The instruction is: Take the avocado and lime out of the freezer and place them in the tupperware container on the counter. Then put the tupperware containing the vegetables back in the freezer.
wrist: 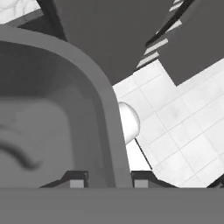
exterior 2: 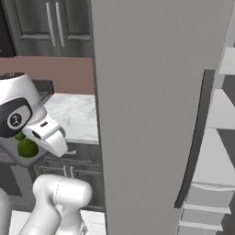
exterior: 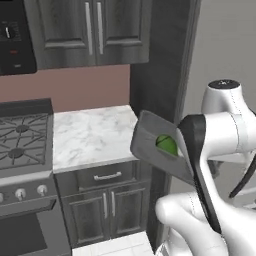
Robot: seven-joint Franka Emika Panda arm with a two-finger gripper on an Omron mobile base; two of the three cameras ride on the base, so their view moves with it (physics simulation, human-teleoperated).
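Observation:
The tupperware container (exterior: pixel 150 137) hangs tilted in the air, off the right end of the counter (exterior: pixel 90 135). My gripper (wrist: pixel 109 180) is shut on its rim (wrist: pixel 107 113), one fingertip on each side of the wall. A green fruit (exterior: pixel 166 144) lies inside it. From the right base view two green fruits (exterior 2: pixel 27 148) sit in the container (exterior 2: pixel 11 153), under my hand. The door (exterior 2: pixel 147 114) with its dark curved handle (exterior 2: pixel 195 137) stands shut to the right, pale shelves (exterior 2: pixel 215 137) beyond it.
A black gas stove (exterior: pixel 22 135) sits left of the counter, with dark upper cabinets (exterior: pixel 92 30) above. Dark drawers and cabinet doors (exterior: pixel 107 200) are below the counter. White floor tiles (wrist: pixel 175 122) lie underneath. A dark tall panel (exterior: pixel 160 75) stands between counter and freezer.

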